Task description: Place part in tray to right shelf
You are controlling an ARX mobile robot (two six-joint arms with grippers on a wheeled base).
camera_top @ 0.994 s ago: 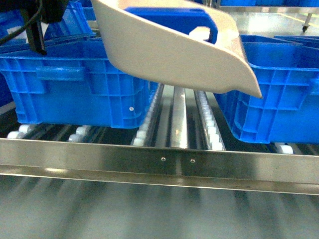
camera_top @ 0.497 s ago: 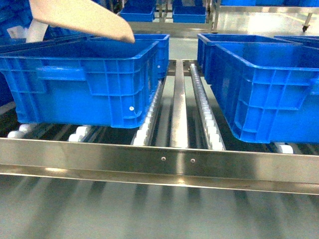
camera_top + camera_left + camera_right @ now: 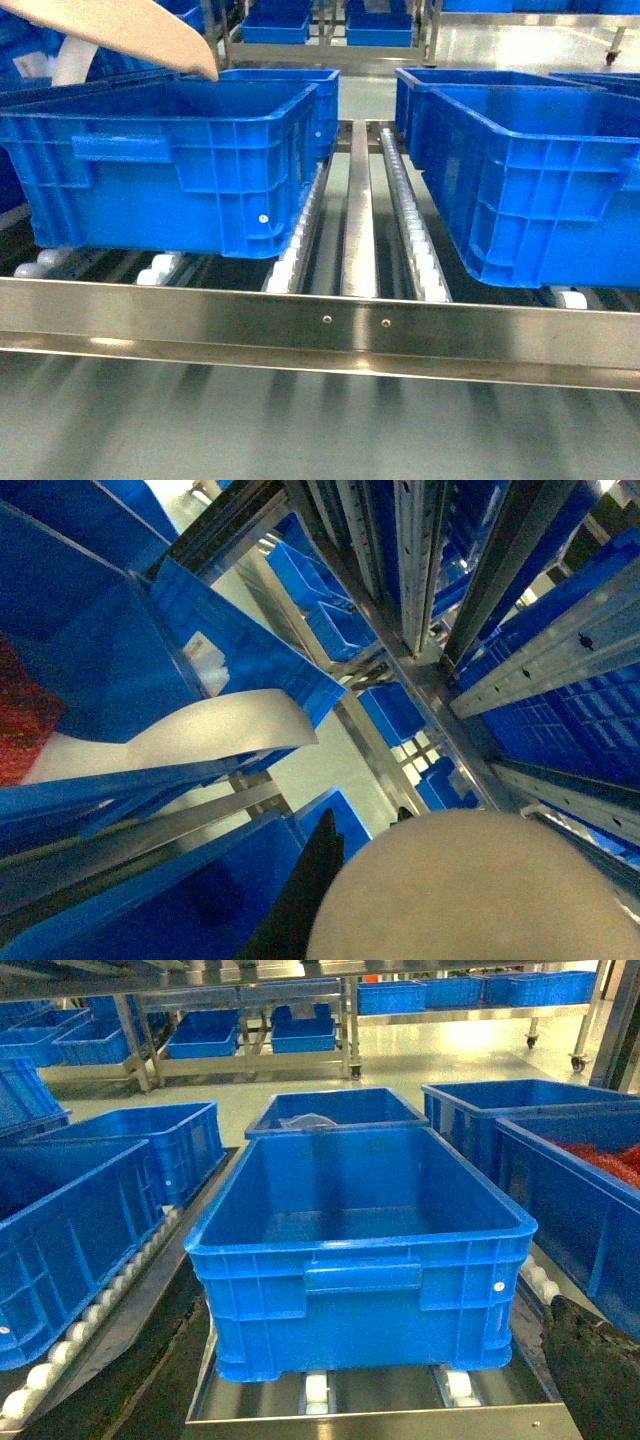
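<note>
The part shows only as a cream lip in the top-left corner of the head view, above the far rim of the near-left crate. In the left wrist view its curved rim lies against blue crate walls, and its round butt fills the lower frame. I judge my left gripper is on the part; its jaws are clamped. My right gripper shows only as a dark edge; it is open.

The part is visible in the head view and the left wrist view. It is not yet in a tray.

Risks, as I judge them:
1. The part looks tilted. It could slide out of my grip into the near-left crate, or between the rollers.
2. The lip is close above that crate's rim; a low sweep would catch it.
3. The long part could rotate in my hold.

Surroundings, relative to the near-left crate: a second crate stands to its right, across a bare roller lane. The shelf's front rail runs below both. More crates stand behind.
</note>
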